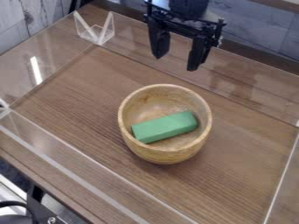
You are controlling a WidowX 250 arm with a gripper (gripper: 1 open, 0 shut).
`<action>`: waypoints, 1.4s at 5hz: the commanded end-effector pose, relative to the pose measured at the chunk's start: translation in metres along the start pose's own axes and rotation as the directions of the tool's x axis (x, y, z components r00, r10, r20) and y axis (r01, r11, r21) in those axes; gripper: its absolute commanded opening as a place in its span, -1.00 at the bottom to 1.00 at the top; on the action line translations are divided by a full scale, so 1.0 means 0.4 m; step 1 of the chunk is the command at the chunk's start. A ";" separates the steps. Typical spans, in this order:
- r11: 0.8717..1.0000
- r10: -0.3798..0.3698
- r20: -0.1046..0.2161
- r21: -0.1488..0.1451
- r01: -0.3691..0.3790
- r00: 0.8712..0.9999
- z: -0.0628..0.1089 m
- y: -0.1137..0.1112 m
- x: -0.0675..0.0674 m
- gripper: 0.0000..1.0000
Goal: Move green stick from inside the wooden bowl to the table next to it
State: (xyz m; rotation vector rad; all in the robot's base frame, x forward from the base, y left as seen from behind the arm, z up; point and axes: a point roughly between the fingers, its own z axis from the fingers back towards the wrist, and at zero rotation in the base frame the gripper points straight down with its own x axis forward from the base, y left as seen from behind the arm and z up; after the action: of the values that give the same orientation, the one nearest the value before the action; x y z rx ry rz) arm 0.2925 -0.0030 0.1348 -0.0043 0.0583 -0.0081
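Note:
The green stick (163, 128) lies flat inside the wooden bowl (135, 142), slanting from lower left to upper right. The round tan bowl rests near the middle of the dark wood-grain table (70, 96). My black gripper (176, 52) hangs at the top of the camera view, above and behind the bowl, well apart from it. Its two fingers (156, 44) point down with a wide gap between them and nothing held.
Clear acrylic walls (35, 70) run along the table's edges at left, front and right. A small clear bracket (93, 28) stands at the back left corner. Bare tabletop surrounds the bowl on every side.

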 end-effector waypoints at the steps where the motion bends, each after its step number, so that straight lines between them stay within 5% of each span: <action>1: 0.992 -0.123 -0.015 0.002 0.123 0.992 -0.014 -0.001 -0.016 1.00; 3: 0.952 -0.305 -0.007 0.038 0.305 0.952 -0.095 -0.002 -0.048 1.00; 5: 0.925 -0.376 0.050 0.069 0.373 0.925 -0.143 0.001 -0.057 1.00; 7: 0.909 -0.415 0.103 0.068 0.410 0.904 -0.135 -0.003 -0.053 1.00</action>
State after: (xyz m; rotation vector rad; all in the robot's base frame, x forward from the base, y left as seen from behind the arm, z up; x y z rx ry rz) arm 0.2642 -0.0046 0.0713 0.0204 -0.0166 -0.4355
